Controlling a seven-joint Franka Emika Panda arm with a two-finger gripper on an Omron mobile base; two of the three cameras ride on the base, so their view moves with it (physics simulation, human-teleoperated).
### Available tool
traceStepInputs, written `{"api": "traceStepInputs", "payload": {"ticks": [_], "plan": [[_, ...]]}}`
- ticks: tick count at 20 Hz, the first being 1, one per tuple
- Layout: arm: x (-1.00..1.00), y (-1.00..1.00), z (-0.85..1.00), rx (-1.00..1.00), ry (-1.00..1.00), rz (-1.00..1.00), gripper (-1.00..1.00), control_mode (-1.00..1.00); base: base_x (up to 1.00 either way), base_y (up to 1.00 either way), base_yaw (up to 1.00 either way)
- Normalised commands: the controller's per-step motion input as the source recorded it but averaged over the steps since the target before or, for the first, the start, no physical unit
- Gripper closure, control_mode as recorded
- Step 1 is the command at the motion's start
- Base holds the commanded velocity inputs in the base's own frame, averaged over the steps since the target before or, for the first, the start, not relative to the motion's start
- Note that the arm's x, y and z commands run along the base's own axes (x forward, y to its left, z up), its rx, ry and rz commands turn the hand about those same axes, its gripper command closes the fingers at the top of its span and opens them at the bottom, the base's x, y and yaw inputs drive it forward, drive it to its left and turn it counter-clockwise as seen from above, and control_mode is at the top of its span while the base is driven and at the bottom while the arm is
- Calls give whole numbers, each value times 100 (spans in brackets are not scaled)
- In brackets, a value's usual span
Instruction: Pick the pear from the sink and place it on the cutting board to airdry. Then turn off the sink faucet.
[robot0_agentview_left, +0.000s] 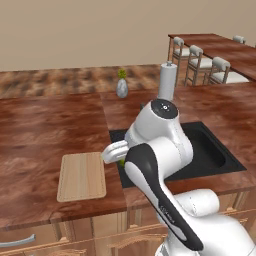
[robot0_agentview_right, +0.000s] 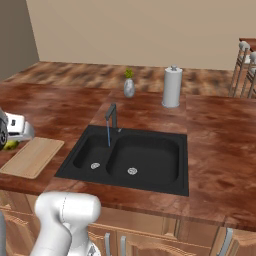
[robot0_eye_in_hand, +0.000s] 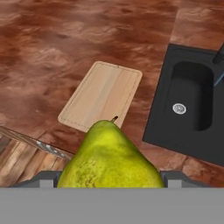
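Reddish countertop, gripper (robot0_eye_in_hand: 111, 175) holding pear (robot0_eye_in_hand: 111, 162) near cutting board (robot0_eye_in_hand: 101, 96)

We see a pale matt wooden cutting board (robot0_eye_in_hand: 101, 95), glossy reddish wood-grain counter (robot0_eye_in_hand: 52, 52), matt black sink (robot0_agentview_right: 131, 157), and mottled yellow-green pear (robot0_eye_in_hand: 109, 159) skin.
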Motion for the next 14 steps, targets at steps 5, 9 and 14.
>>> {"api": "traceStepInputs", "payload": {"ticks": [5,9,14], "plan": [[0,14,-12,0,0,0,100,-100,0,0,0],[2,12,-15,0,0,0,100,-100,0,0,0],[4,5,-10,0,0,0,100,-100,0,0,0]]}}
